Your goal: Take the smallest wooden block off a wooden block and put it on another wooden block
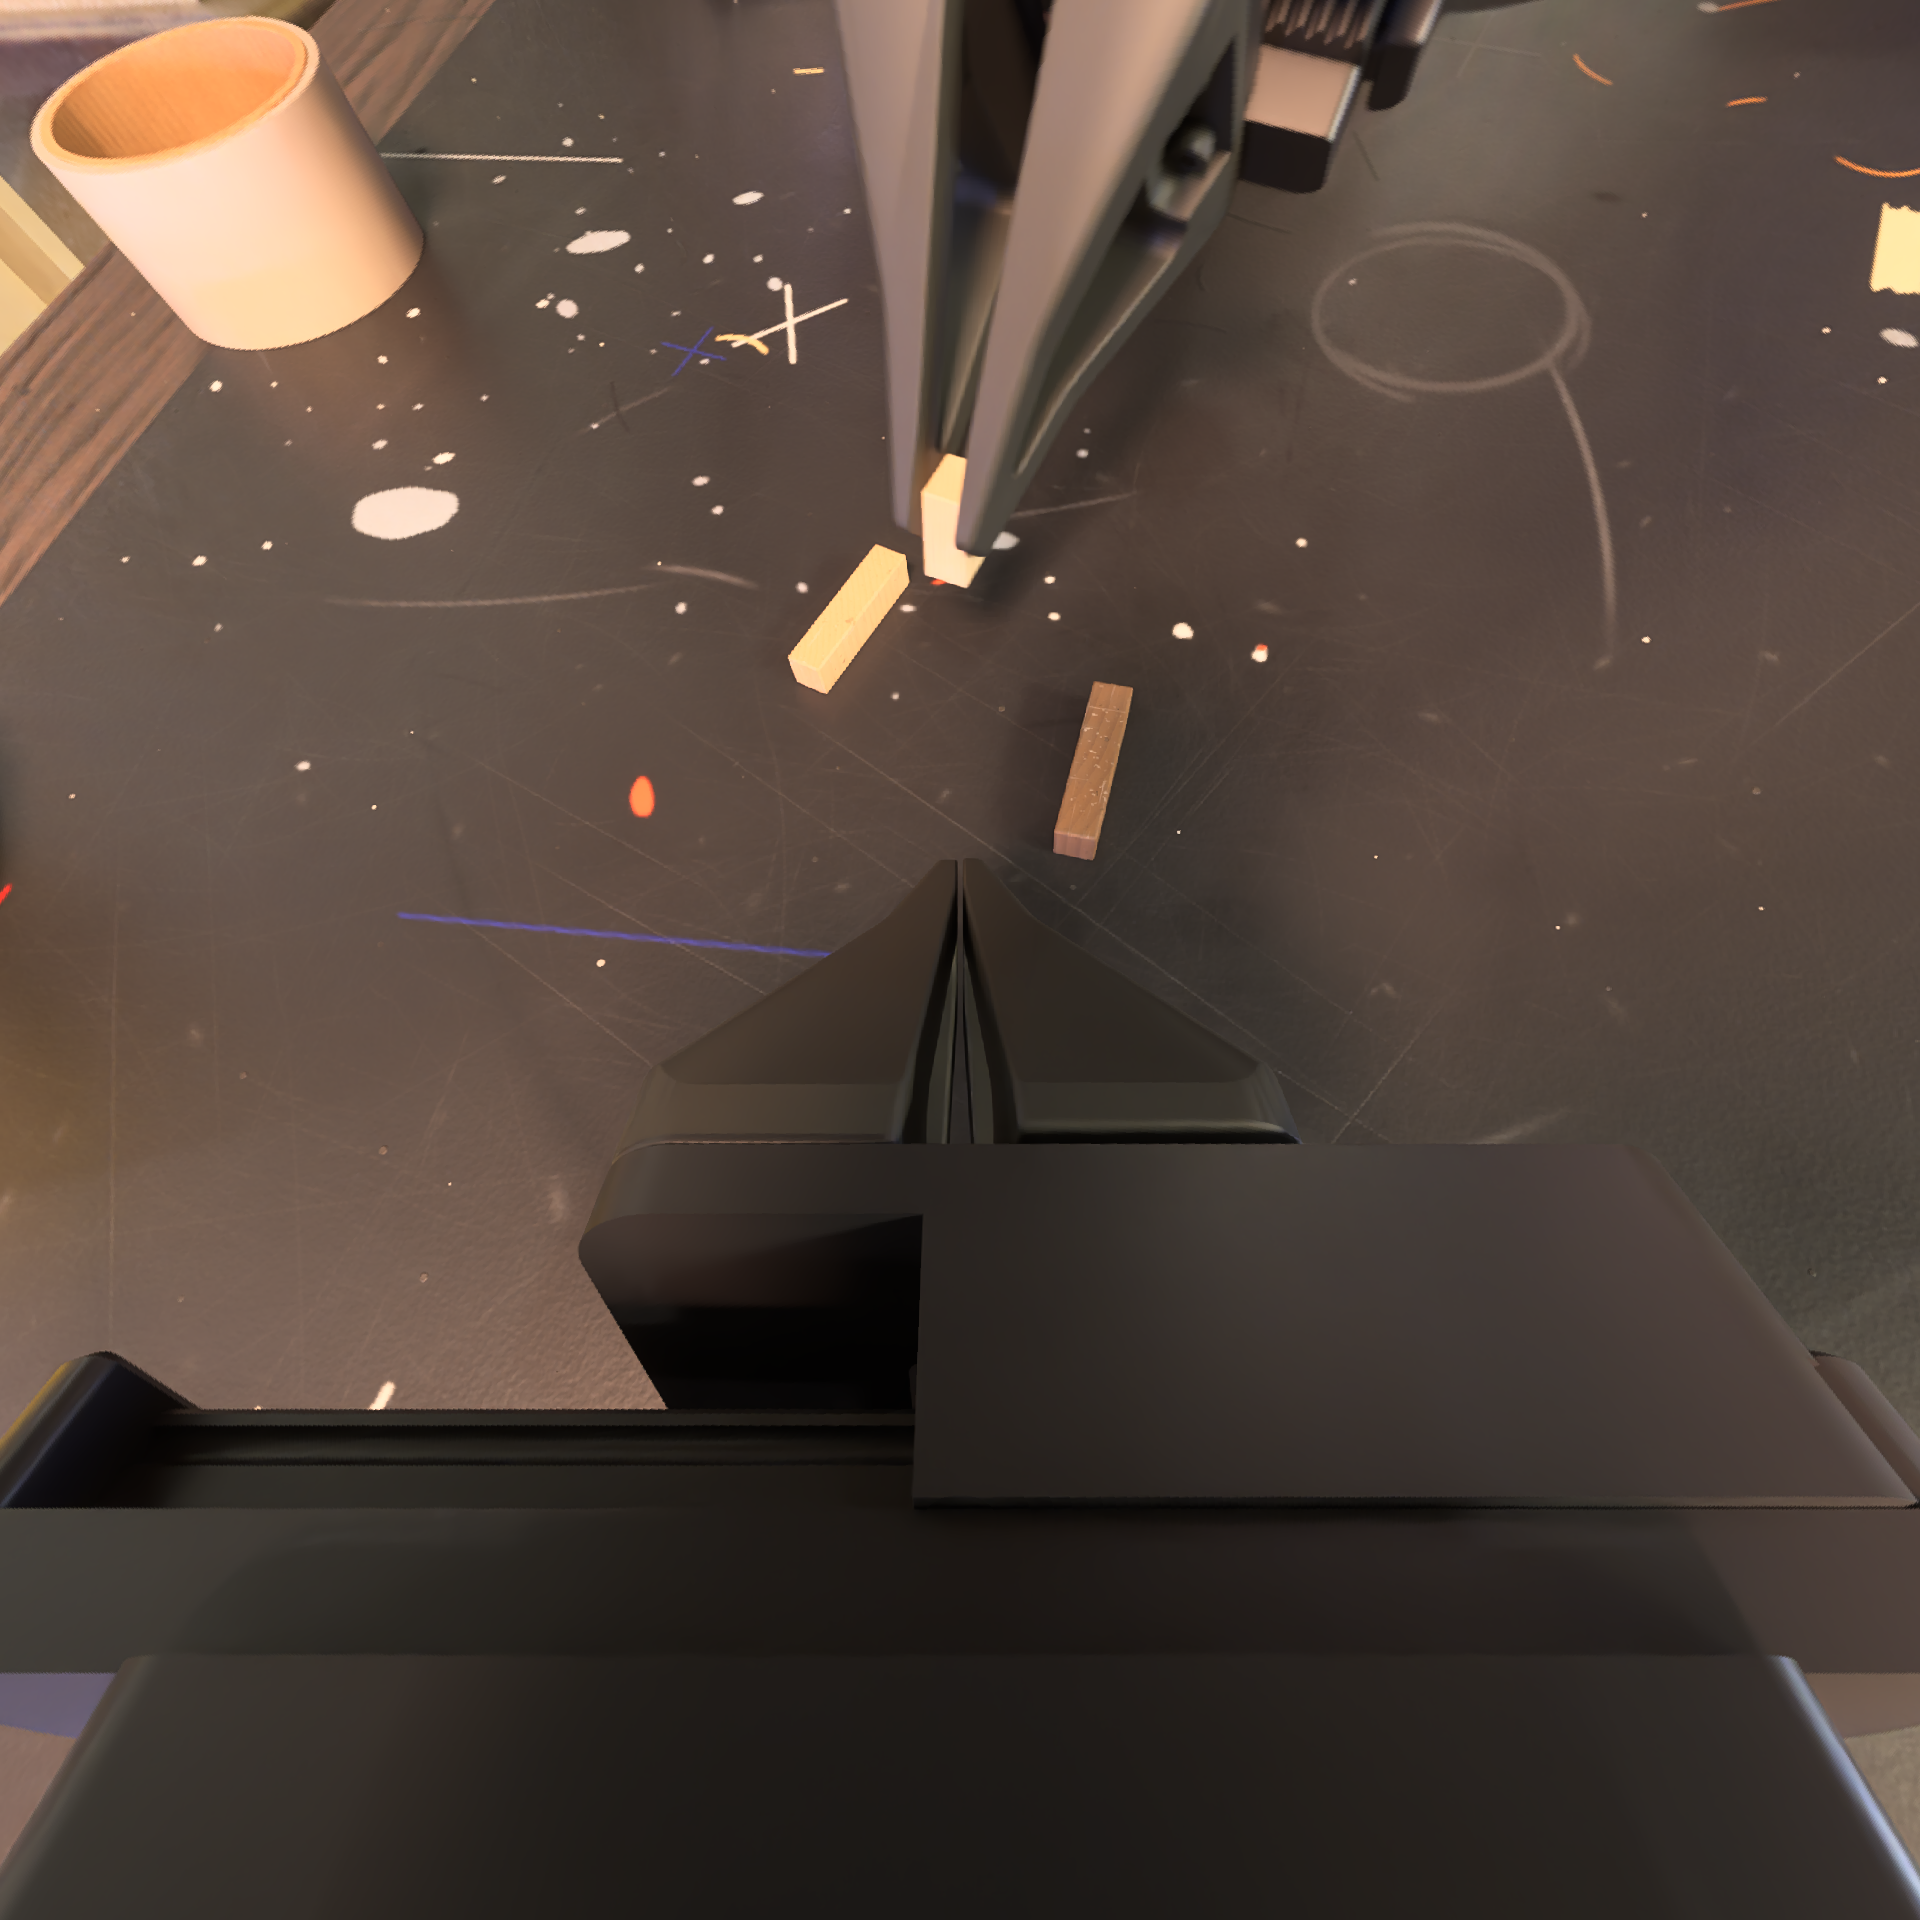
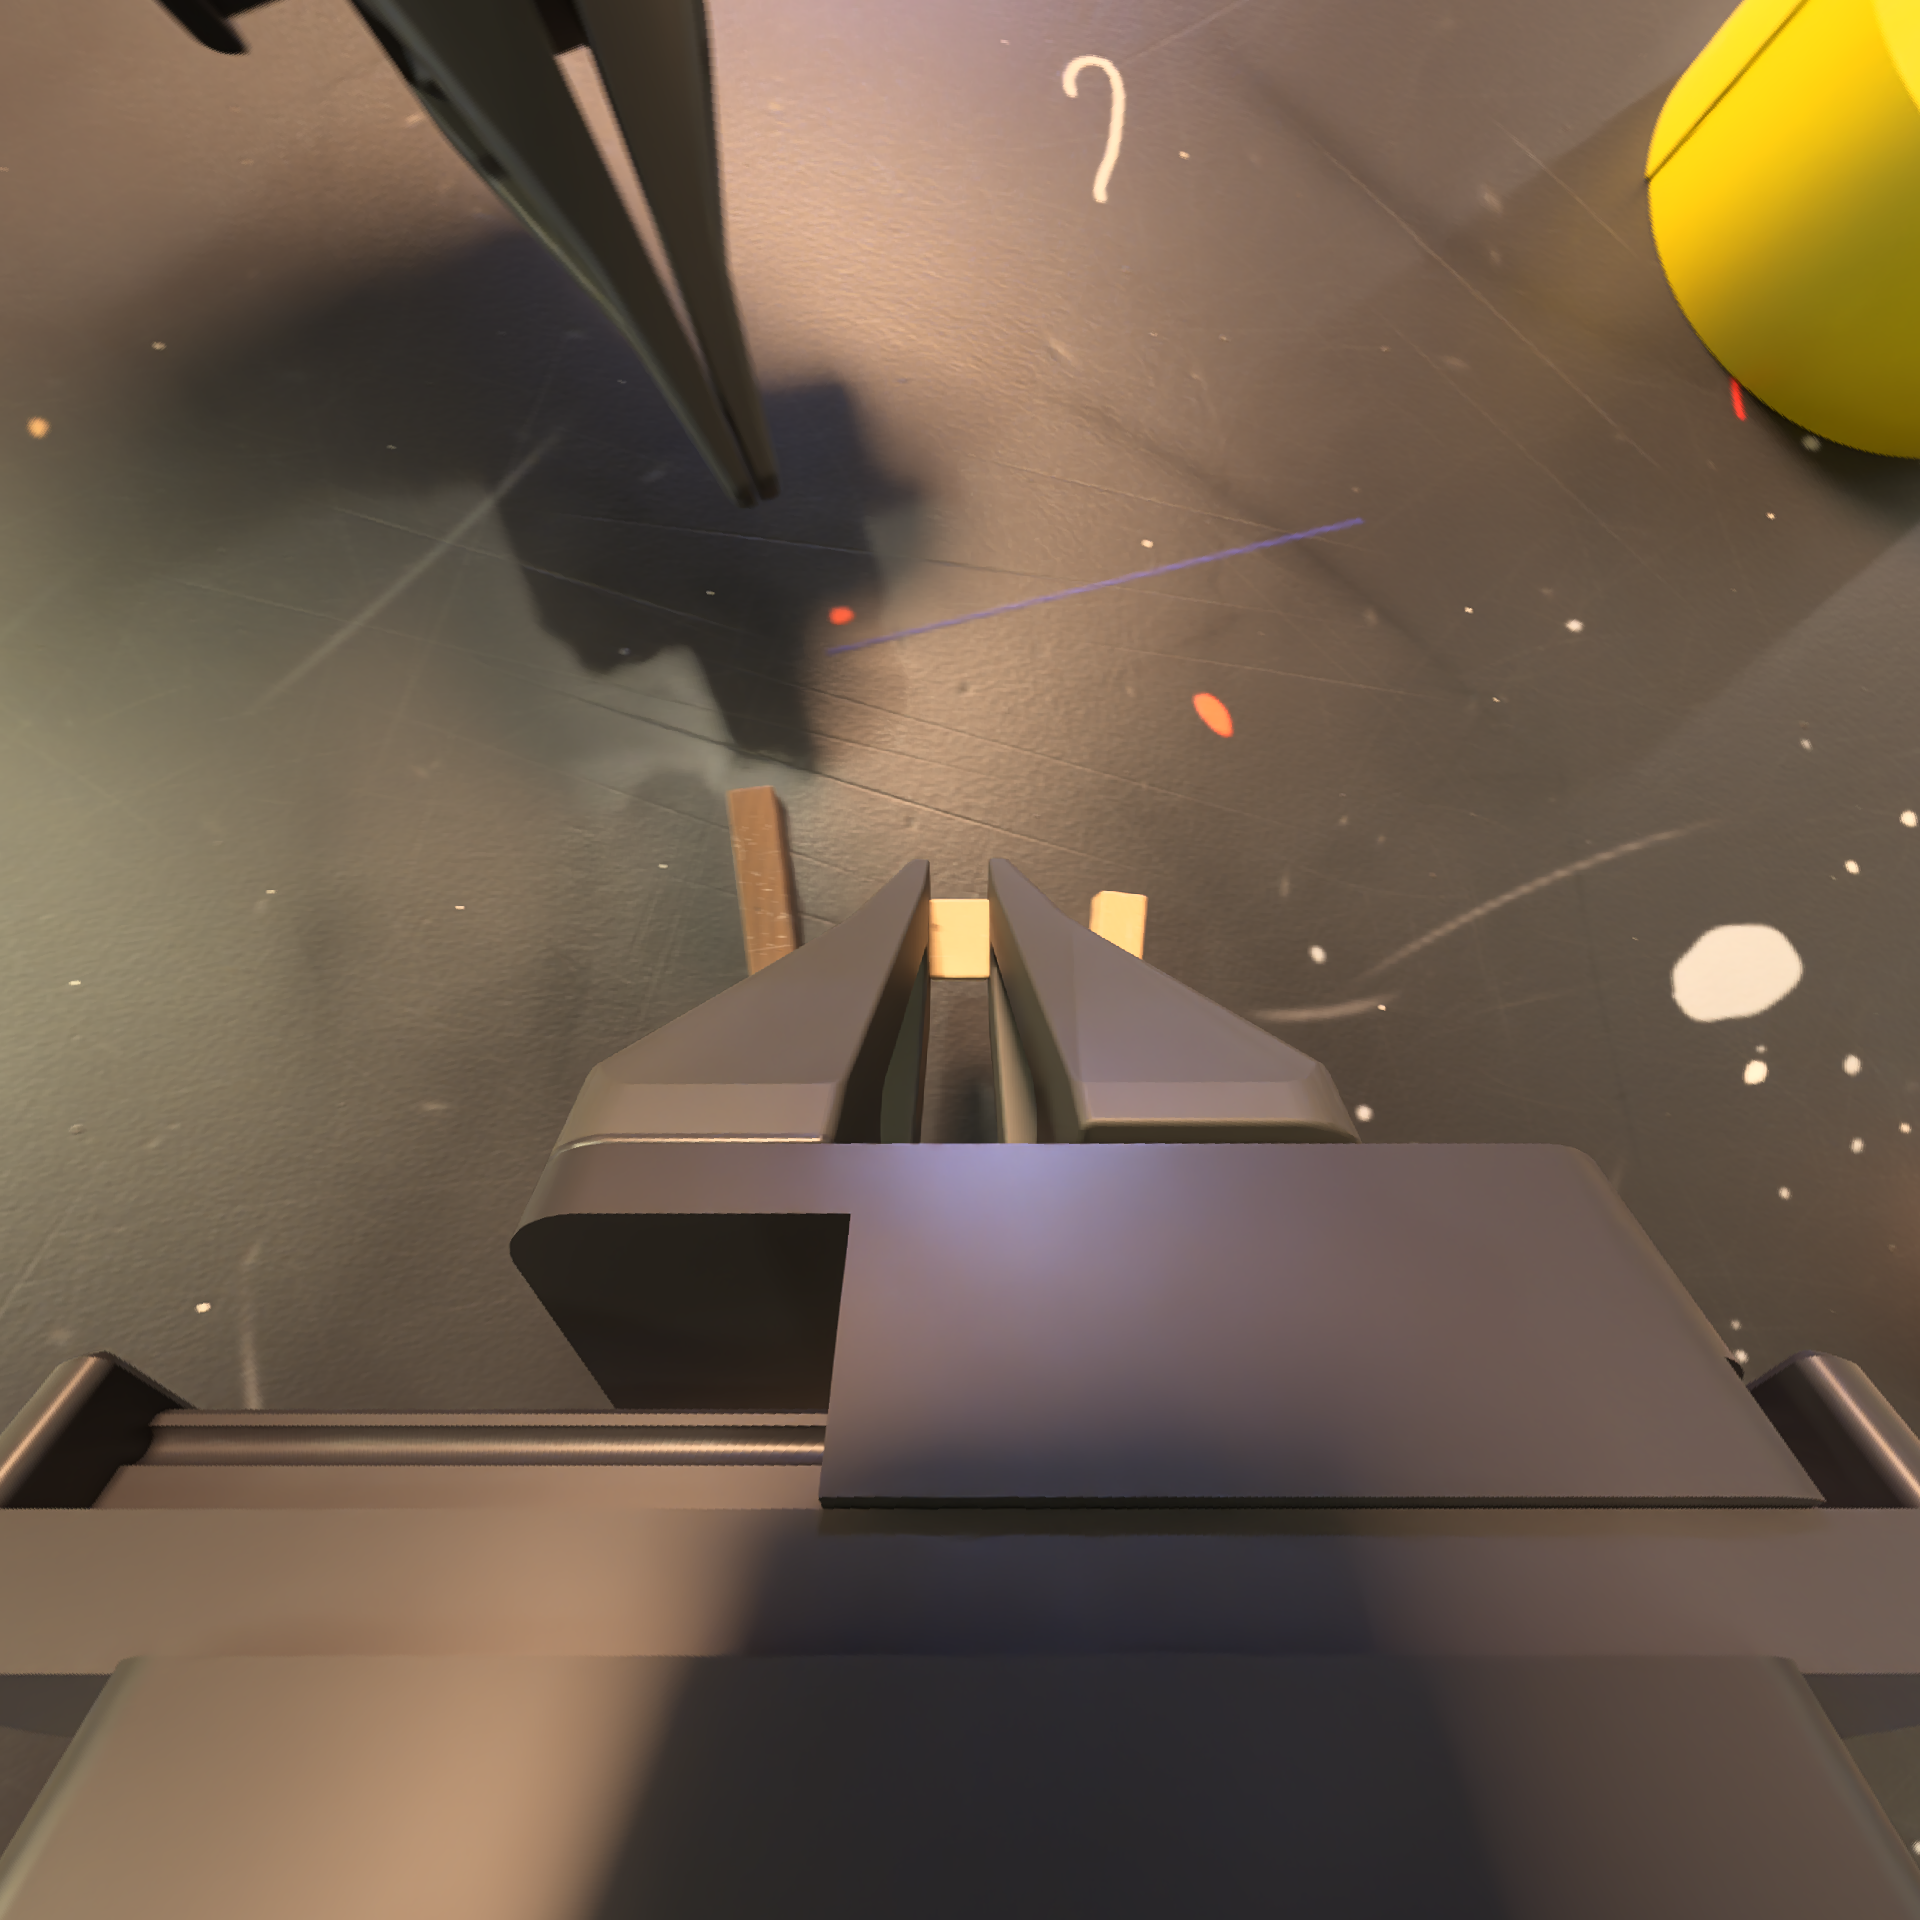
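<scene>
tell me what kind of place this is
Probably a workshop or craft bench: a dark tabletop scratched and flecked with paint, chalk marks on it, a cardboard tube near its wooden edge, and small wooden blocks, one held in the right tool.

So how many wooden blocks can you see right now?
3. A small pale block held in the right gripper's jaws, a longer pale block beside it, and a dark brown block apart on the table.
</scene>
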Robot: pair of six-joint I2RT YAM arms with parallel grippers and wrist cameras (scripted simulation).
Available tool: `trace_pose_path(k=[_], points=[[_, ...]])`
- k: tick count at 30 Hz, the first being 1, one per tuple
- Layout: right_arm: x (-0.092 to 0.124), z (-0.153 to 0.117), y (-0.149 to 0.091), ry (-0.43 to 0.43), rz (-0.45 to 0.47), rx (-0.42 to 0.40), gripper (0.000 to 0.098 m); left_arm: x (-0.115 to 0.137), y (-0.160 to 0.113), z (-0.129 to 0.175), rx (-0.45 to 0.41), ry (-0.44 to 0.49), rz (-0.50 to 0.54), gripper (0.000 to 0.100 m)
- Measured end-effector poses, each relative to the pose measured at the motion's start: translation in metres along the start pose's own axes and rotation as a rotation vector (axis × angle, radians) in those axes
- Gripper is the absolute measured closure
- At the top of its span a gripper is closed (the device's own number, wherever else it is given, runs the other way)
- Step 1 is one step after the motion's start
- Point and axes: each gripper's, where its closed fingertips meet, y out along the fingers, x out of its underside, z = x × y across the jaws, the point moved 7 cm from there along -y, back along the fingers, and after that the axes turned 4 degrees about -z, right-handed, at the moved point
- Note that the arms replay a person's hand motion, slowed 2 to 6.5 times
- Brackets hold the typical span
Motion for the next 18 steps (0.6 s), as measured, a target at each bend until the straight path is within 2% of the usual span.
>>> trace_pose_path(k=[9, 18], points=[[-0.001, -0.03, 0.007, -0.027, -0.037, -0.048, 0.0887, 0.001, 0.001, 0.001, 0.011, 0.014, -0.01, 0.099], [-0.001, -0.038, 0.016, -0.039, -0.066, -0.052, 0.0887, 0.001, 0.002, 0.003, 0.014, 0.034, -0.014, 0.099]])
